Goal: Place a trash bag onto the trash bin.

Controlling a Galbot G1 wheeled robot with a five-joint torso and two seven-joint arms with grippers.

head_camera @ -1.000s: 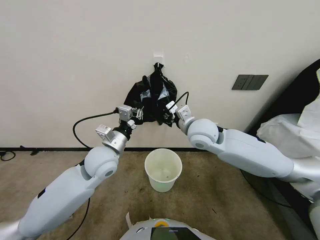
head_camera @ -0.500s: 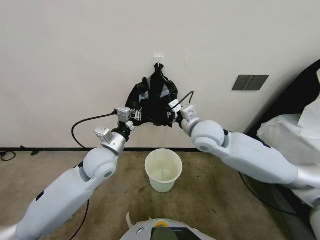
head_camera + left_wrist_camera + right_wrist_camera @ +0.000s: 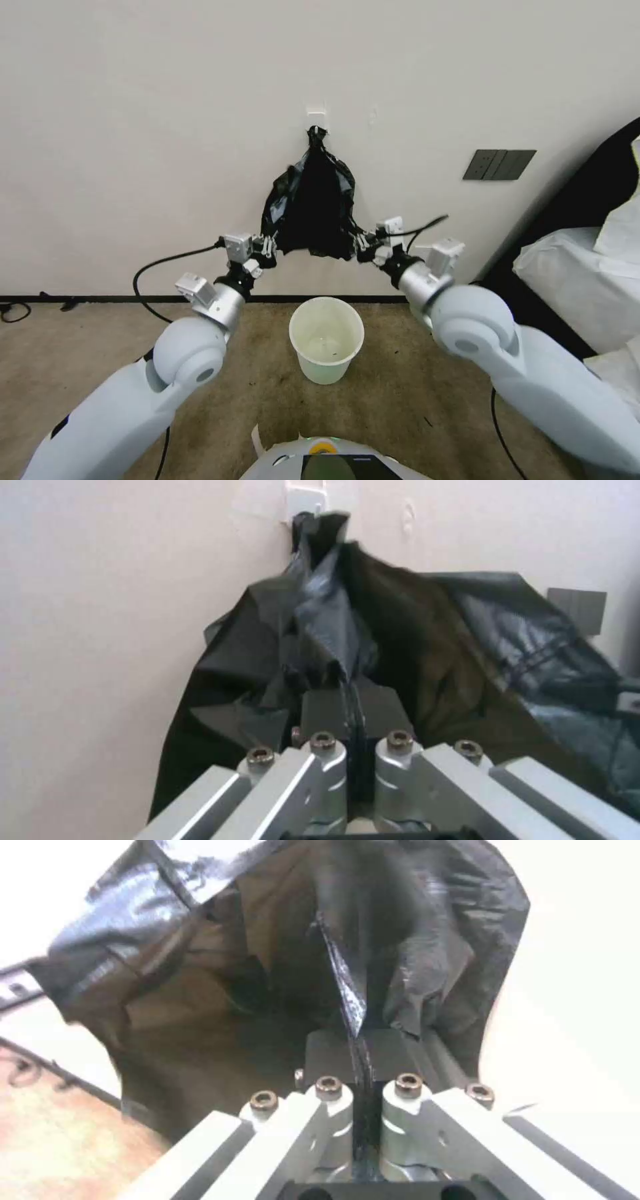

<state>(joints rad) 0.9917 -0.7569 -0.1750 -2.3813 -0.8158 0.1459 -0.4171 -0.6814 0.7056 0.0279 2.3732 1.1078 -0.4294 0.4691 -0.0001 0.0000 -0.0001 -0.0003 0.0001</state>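
Observation:
The glossy black trash bag (image 3: pixel 313 207) hangs against the wall, its narrow knotted top caught on a white hook (image 3: pixel 316 120). My left gripper (image 3: pixel 270 245) is shut on its lower left edge, and my right gripper (image 3: pixel 360 243) is shut on its lower right edge, so the bottom is stretched between them. In the left wrist view the closed gripper (image 3: pixel 350 700) pinches a fold of the trash bag (image 3: pixel 400 645). The right wrist view shows the same pinch by that gripper (image 3: pixel 357 1045) on the trash bag (image 3: pixel 267 940). The cream-white trash bin (image 3: pixel 327 370) stands upright on the floor directly below.
A dark switch plate (image 3: pixel 500 164) sits on the wall at the right. White-covered bulk (image 3: pixel 587 267) fills the right edge. A black cable (image 3: pixel 167 247) loops from my left wrist. Carpet surrounds the bin, and my base (image 3: pixel 327 460) is just in front of it.
My right arm has swung outward to the right and my left gripper has shifted slightly left and down. The bag's lower edge is pulled wider and hangs flatter.

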